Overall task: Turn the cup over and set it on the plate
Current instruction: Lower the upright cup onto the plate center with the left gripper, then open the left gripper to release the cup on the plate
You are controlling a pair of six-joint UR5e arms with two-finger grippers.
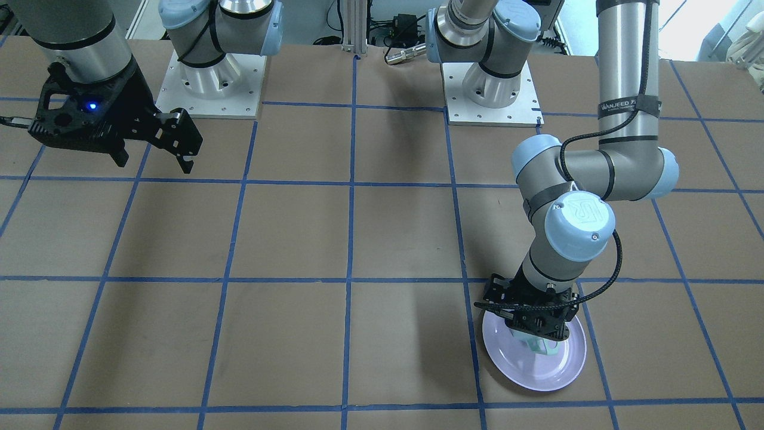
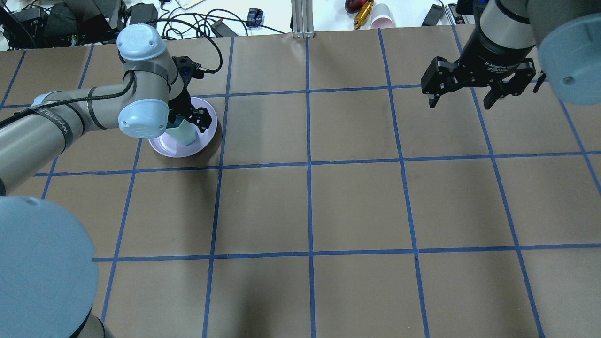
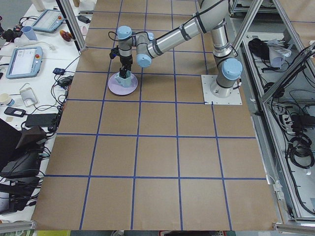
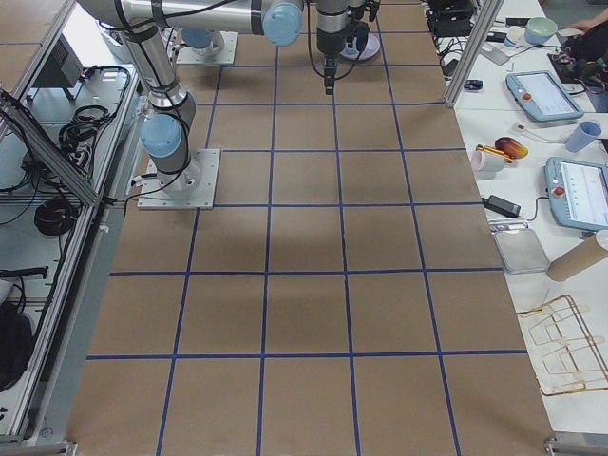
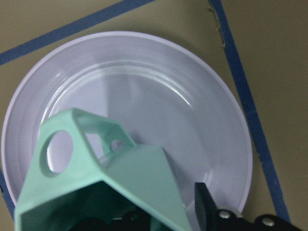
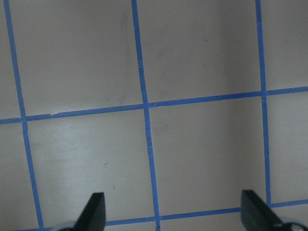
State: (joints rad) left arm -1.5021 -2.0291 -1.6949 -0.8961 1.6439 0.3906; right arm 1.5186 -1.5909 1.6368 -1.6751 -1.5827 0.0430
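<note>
1. Cup (image 2: 184, 134): pale mint-green faceted mug, in the upper left of the overhead view, over the lavender plate (image 2: 162, 146) and inside its rim.
2. Left gripper (image 2: 187, 123) is letting go of the cup at its mouth end. One finger (image 5: 206, 209) sits just off the outer wall in the left wrist view; the other is hidden.
3. Cup orientation: the dark teal inside faces the wrist camera and the angular loop handle (image 5: 72, 139) points toward the top left of that frame. The mouth is up toward the gripper and the body is slightly tilted in the overhead view.
4. Cannot tell whether the cup base touches the plate; the gripper body blocks it in the front-facing view (image 1: 546, 347).
5. The plate lies flat on the brown table (image 2: 357, 202), inside one square of the blue tape grid and just beside a tape line. In the front-facing view it sits lower right (image 1: 537, 373).
6. Right gripper (image 2: 461, 97) is in the upper right of the overhead view, raised above the table, jaws spread wide and holding nothing. The right wrist view shows both fingertips (image 6: 94, 211) at the bottom edge, with only taped table between them.
7. The right gripper is well apart from the cup and plate.
</note>
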